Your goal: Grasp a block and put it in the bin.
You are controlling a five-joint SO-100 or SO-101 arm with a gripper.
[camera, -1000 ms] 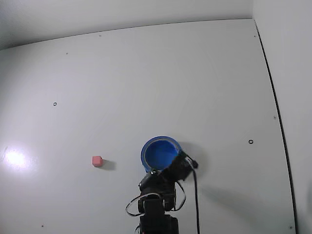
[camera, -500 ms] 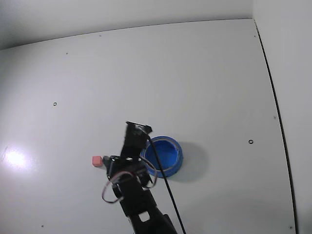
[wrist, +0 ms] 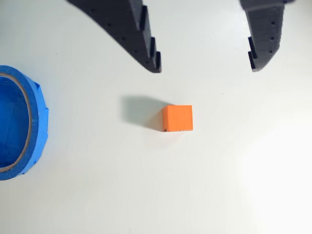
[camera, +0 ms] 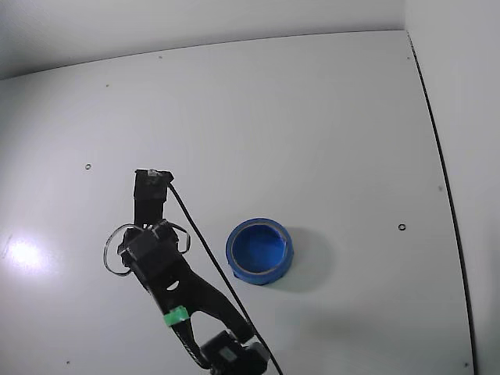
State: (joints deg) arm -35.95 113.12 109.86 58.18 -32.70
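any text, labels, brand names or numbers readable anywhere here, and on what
None can be read.
The block: plain faces, no marks.
The bin: plain blue rim, no print.
The gripper: bare black fingers, open above the block, no lettering.
The green band on the arm: too small to tell whether it bears any text.

A plain white table (camera: 312, 125) carries 2 things; the block (wrist: 178, 118) rests near the bin (camera: 259, 251); they sit apart.
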